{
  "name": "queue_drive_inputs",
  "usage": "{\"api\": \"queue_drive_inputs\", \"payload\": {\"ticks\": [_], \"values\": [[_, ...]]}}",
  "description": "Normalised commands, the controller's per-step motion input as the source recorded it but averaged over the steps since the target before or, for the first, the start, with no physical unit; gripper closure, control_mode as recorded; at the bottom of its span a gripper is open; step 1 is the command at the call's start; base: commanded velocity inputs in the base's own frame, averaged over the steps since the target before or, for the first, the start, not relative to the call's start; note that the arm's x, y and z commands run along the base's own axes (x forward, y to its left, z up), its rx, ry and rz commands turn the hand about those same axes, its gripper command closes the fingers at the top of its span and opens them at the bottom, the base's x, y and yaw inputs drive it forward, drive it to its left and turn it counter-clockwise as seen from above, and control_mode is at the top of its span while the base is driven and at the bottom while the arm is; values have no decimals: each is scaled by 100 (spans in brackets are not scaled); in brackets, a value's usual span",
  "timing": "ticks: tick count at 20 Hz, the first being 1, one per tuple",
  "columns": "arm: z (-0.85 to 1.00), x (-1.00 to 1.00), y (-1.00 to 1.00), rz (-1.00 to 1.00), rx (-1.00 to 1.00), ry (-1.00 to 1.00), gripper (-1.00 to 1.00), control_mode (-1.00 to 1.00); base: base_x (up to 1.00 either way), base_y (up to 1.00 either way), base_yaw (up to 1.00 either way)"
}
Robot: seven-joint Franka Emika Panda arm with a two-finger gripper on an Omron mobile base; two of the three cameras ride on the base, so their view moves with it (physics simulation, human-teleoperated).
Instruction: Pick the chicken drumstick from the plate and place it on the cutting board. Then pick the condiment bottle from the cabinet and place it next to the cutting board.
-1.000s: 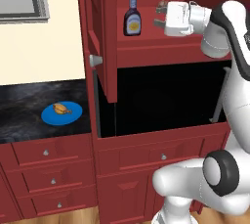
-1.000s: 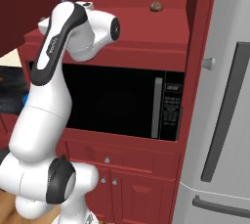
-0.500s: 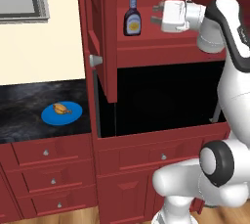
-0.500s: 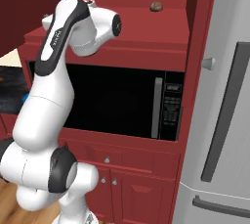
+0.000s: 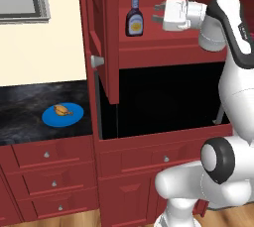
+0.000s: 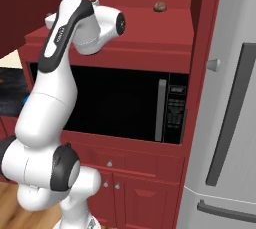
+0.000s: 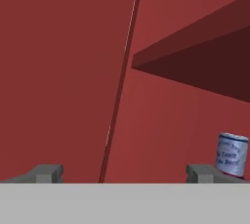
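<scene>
The bottle [image 5: 134, 17] stands upright on the cabinet [image 5: 104, 32] shelf, left of the gripper [image 5: 157, 14] and apart from it. The fingers [image 5: 159, 8] are spread wide, pointing left toward the bottle, empty. In the hand view a blue-labelled can [image 7: 232, 154] sits beside one fingertip [image 7: 202, 172]. The drumstick [image 5: 63, 110] lies on the plate [image 5: 52, 118] on the counter, far left and lower.

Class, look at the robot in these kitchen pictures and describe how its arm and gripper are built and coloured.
The arm is made of glossy white rounded segments joined by dark grey to black bands and round joint caps. One upper link carries a dark stripe with small pale lettering, too small to read. The gripper is a boxy white block ending in two short dark grey jaws. No loose cables show.
</scene>
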Motion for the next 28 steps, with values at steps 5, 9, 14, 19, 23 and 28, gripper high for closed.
{"api": "queue_drive_inputs", "payload": {"ticks": [5,9,14,19,23,28], "values": [[2,16,0,0,0,0,-100,-100,0,0,0],[0,19,3,0,0,0,-100,-100,0,0,0],[0,20,5,0,0,0,-100,-100,0,0,0],[0,21,6,0,0,0,-100,-100,0,0,0],[0,22,6,0,0,0,-100,-100,0,0,0],[0,24,6,0,0,0,-100,-100,0,0,0]]}}
